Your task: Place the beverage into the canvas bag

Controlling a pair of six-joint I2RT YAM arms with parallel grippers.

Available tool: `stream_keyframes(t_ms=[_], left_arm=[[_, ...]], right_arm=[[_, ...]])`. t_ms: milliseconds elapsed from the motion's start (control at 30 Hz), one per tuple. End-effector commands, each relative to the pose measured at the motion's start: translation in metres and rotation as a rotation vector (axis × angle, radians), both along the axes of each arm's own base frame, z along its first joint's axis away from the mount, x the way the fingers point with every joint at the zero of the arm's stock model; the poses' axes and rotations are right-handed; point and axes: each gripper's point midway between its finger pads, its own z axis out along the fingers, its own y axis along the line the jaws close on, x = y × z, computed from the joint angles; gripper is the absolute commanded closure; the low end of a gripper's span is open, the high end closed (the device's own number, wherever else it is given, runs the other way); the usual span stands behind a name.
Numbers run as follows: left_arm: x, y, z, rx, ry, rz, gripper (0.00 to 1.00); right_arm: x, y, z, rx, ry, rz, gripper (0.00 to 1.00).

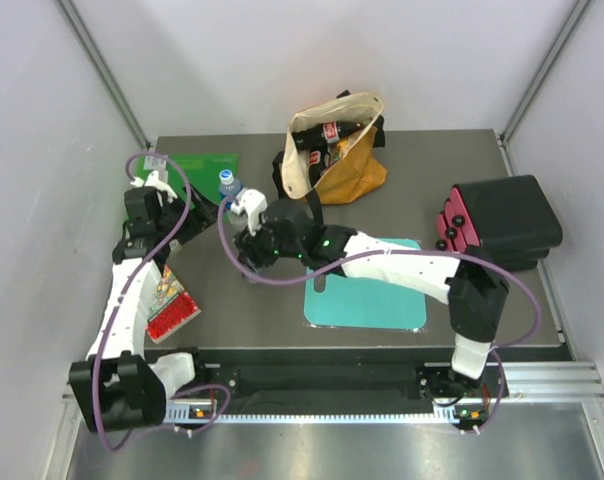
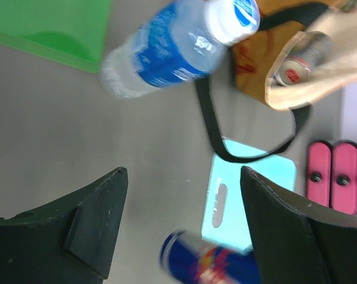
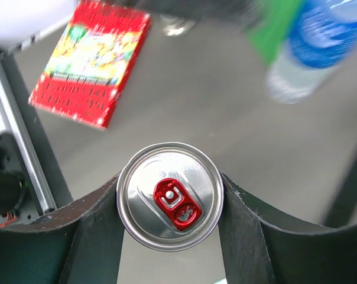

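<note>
Can [image 3: 170,195] upright between right fingers [image 3: 93,236]

Enclosed by plain pale walls [image 1: 282,60] on three sides. Slim metal posts [image 1: 103,70] at back corners. Matte grey table [image 1: 222,320] below, evenly lit, shadows soft. Ribbed silver rail [image 1: 542,380] along near edge.

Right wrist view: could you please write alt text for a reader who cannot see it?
The right pincer grips a drink can, seen from above, silver top with red tab. Beyond it on the grey table are a red packet and a blurred water bottle.
</note>
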Motion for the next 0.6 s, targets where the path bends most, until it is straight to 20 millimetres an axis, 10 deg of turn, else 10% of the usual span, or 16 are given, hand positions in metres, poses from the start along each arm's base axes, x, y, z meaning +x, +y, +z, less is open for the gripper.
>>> stream_keyframes(t_ms=[0,300,567], left_arm=[[-0.009,-0.027,0.019,-0.068,-0.126,-0.112,0.19],[-0.018,-0.068,-0.003,-0.05,-0.085,-0.234,0.19],[-0.041,-0.078,-0.006,-0.014,-0.064,-0.316,0.18]], right_arm=[[0.048,-0.038,0.121,0.182,-0.121,-0.147,1.0],[0.159,-0.142,0.203,0.208,-0.354,-0.461,1.0],[0.245,-0.183,0.209,0.137,-0.561,-0.623,1.0]])
